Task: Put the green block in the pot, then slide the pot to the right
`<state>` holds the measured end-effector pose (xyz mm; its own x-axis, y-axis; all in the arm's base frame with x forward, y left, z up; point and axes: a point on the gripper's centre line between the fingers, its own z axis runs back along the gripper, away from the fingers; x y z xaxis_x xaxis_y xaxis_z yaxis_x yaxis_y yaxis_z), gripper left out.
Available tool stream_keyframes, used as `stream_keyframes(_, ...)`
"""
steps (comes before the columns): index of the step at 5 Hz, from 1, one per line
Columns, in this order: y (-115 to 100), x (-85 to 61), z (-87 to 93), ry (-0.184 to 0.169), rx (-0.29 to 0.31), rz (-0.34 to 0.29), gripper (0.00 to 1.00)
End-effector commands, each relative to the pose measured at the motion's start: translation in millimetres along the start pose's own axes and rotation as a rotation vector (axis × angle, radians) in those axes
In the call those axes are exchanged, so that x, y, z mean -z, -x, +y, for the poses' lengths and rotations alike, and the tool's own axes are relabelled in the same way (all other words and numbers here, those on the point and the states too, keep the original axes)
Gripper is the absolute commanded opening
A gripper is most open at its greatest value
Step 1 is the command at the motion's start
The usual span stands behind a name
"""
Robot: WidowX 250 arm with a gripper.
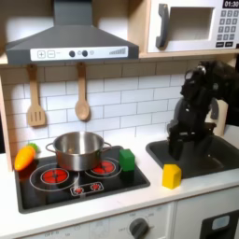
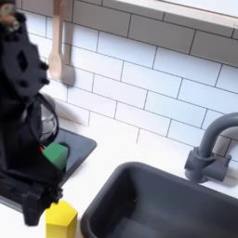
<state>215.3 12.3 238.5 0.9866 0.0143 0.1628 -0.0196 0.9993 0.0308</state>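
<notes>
**Green block waiting on the stove, arm hanging in front of the sink**

The small bright green cube-like block (image 1: 126, 160) is sitting on the black toy stove top (image 1: 56, 189), just beside the round shiny steel pot (image 1: 77, 148) on the first exterior view's right. It is looking light and rigid, with smooth faces that may slip, so squeezing two opposite flat sides, square on, seems wisest. The pot, probably light too, should slide easily.

The black gripper (image 1: 177, 131) is hovering in front of the dark sink (image 1: 207, 154); whether its fingers are apart or together I cannot tell.

The first exterior view is showing the orange carrot (image 1: 24, 157); the second exterior view is showing the yellow cube (image 2: 61, 218) on the white bench (image 2: 112, 149).
</notes>
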Motion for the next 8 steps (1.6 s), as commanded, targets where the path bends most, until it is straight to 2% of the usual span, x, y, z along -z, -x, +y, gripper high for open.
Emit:
stream_keyframes(1,-31,9.3,8.5,-0.011,-0.015,-0.027,1.00)
stream_keyframes(4,-71,27.4,30.7,-0.051,-0.053,-0.046,1.00)
stream_keyframes(6,-96,41.5,34.7,-0.058,-0.049,-0.054,1.00)
stream_keyframes(8,-112,56.3,40.8,-0.061,-0.065,-0.032,1.00)
